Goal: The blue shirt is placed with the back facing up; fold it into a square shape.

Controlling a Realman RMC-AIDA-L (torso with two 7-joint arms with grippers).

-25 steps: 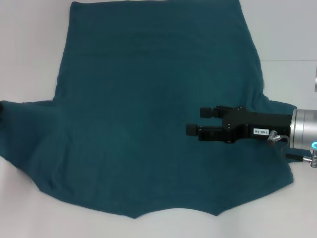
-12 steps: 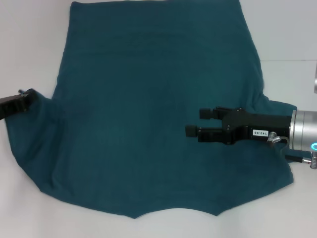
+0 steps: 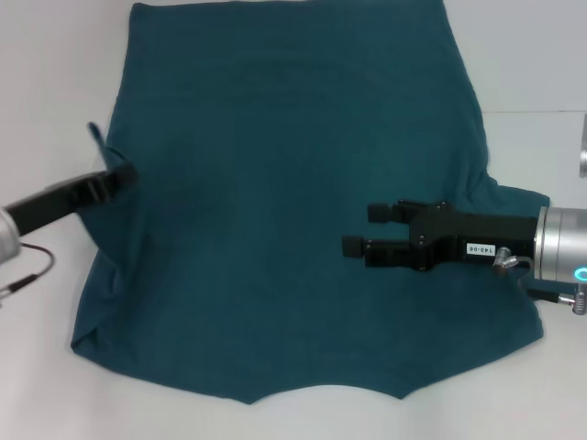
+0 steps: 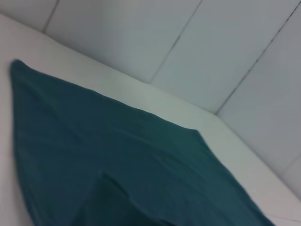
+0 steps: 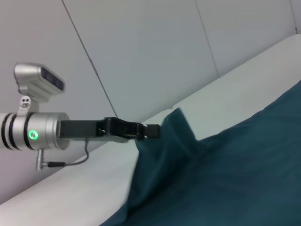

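- Shirt (image 3: 293, 202) spread flat across white table (image 3: 46, 92), plain side up.
- Left gripper (image 3: 124, 176) clamped on shirt's left sleeve, lifted and drawn inward over the body.
- Right gripper (image 3: 359, 229) over shirt's right half, fingers apart, holding nothing.

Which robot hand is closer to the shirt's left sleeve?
Left. The left gripper pinches the blue shirt's left sleeve, lifted. The right gripper hovers open over the shirt's right half, far across.

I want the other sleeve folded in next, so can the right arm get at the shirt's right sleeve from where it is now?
Probably yes. The right gripper hovers open over the blue shirt, and the right sleeve lies flat beside its arm with nothing on it. The left gripper holds the opposite sleeve, well clear.
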